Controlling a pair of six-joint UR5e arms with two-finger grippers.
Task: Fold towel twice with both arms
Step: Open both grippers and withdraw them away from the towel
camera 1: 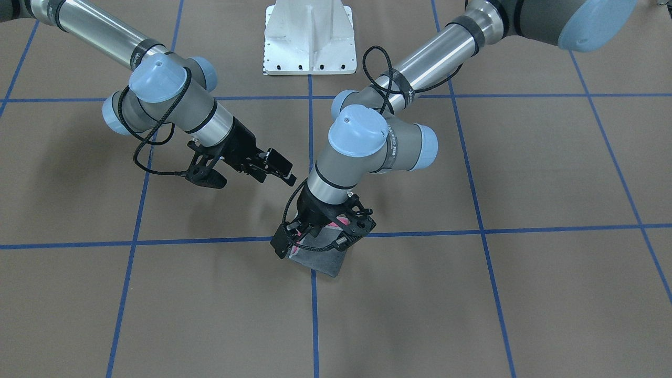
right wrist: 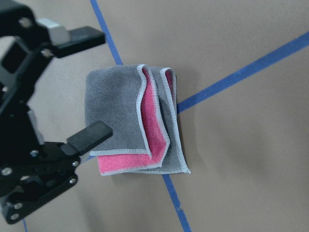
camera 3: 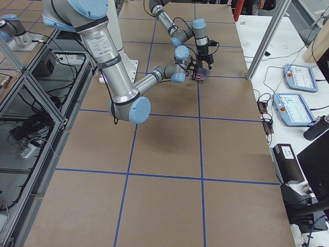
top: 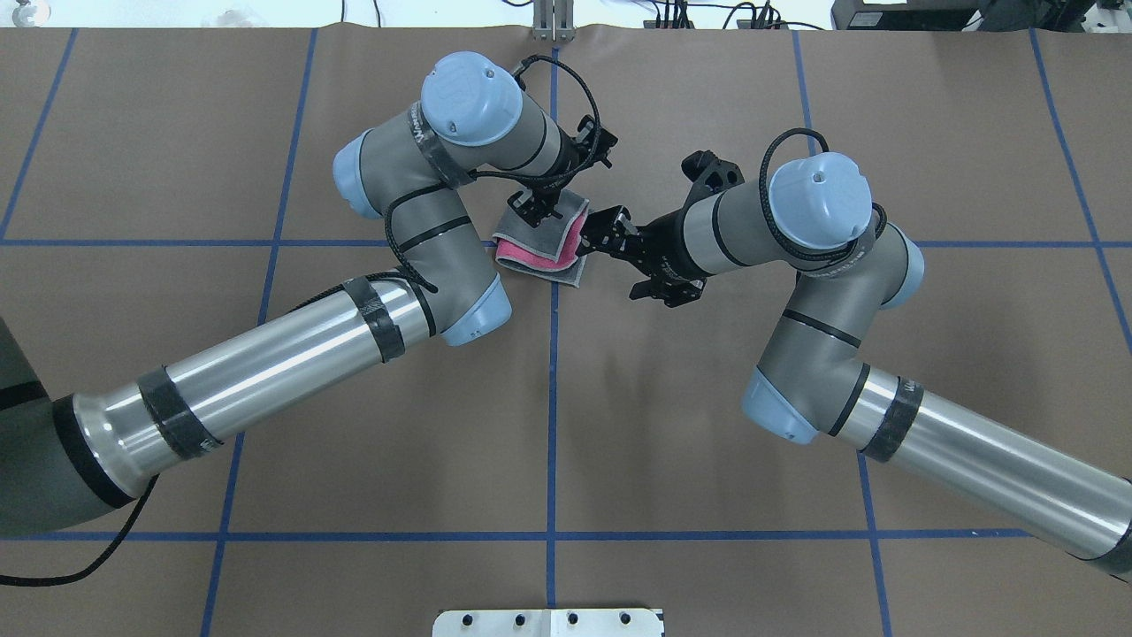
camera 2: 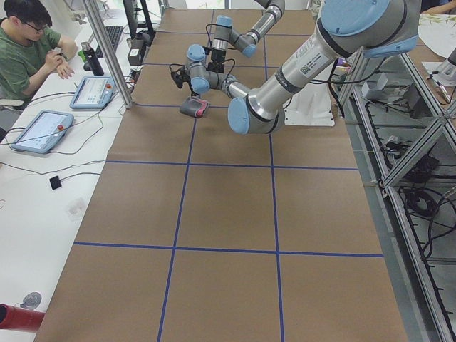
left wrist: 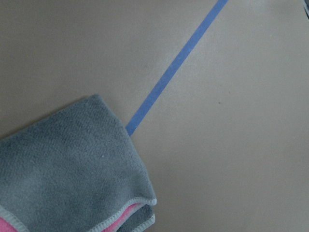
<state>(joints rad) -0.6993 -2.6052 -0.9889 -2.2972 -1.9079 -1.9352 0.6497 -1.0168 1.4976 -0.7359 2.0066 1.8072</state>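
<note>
The towel (camera 1: pixel 323 260) lies folded into a small packet on the brown table, dark grey outside with pink layers showing at its edges, where two blue tape lines cross. It also shows in the overhead view (top: pixel 548 243) and both wrist views (left wrist: pixel 63 174) (right wrist: pixel 120 111). My left gripper (camera 1: pixel 310 244) (top: pixel 538 208) points down right over the towel. Its two fingers stand apart at the towel's edge in the right wrist view (right wrist: pixel 94 84), holding nothing. My right gripper (camera 1: pixel 275 170) (top: pixel 610 257) is open and empty, raised just beside the towel.
The white bolted pedestal base (camera 1: pixel 310 42) stands at the robot's side of the table. Blue tape lines (top: pixel 553 398) divide the brown table. A seated operator (camera 2: pixel 28 43) and control tablets (camera 3: pixel 295 108) are on side benches off the table.
</note>
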